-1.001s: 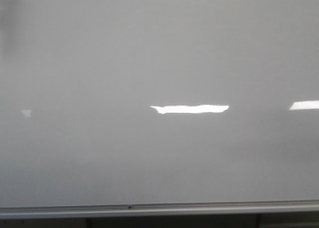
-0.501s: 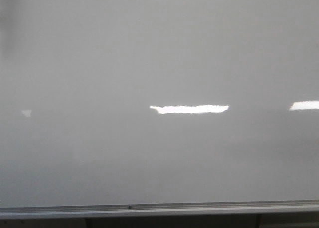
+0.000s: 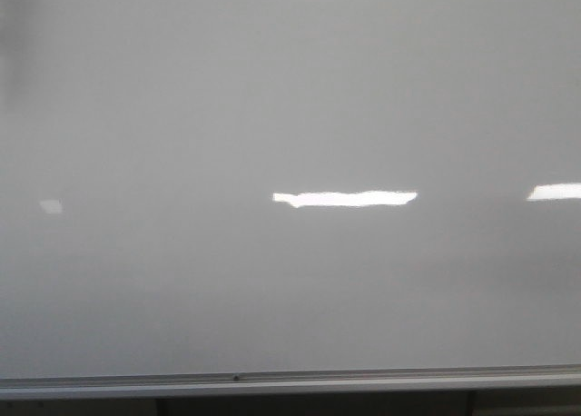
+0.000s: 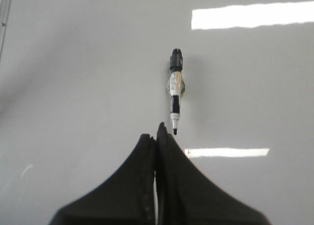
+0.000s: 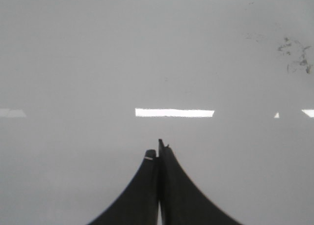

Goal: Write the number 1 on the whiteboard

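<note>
Whiteboard [image 3: 272, 89] blank, no stroke visible; marker [image 4: 175, 95] lies loose near closed, empty left gripper [image 4: 157, 131]; right gripper [image 5: 159, 147] closed, empty.

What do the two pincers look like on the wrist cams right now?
Both are matte black. The left pincer has two broad fingers tapering to a narrow tip, with faint ridges along the inner edge. The right pincer has the same shape, with a small pale mark near its tip. No cables show.

One whiteboard [image 3: 272, 116], one marker [image 4: 175, 95] lying on it, and two black hands: left [image 4: 157, 134], right [image 5: 159, 149].
</note>
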You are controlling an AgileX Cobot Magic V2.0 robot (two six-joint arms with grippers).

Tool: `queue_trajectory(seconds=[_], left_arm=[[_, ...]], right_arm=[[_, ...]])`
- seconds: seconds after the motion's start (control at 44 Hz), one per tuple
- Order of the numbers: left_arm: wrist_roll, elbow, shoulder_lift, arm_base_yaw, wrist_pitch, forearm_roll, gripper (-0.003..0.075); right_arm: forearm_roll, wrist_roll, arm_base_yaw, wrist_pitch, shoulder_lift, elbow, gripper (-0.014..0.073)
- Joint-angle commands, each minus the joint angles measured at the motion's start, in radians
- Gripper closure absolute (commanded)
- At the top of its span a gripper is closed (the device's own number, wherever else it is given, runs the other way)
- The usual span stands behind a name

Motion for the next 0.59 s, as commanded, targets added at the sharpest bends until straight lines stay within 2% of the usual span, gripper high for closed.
queue_trajectory(seconds=[0.0,0.137,0.364,0.569], left_arm=[[-0.008,-0.073,-0.017,-0.007,-0.079,-0.008,0.074],[-0.008,-0.22,0.001,-0.007,-0.015,-0.008,0.074],[-0.008,-0.544,0.147,-0.007,0.218,-0.006,0.074],[-0.008,-0.772,0.326,-0.007,0.471,-0.004,0.074]], right_arm=[[-0.024,-0.009,-0.006,-0.028,-0.015,-0.103,0.0661],[-0.057,-0.009,-0.006,0.044,0.002,-0.238,0.0661],[-0.056,-0.009,-0.006,0.181,0.146,-0.514,0.0661],[-0.038,-0.009,-0.006,0.379,0.324,-0.7,0.0661]])
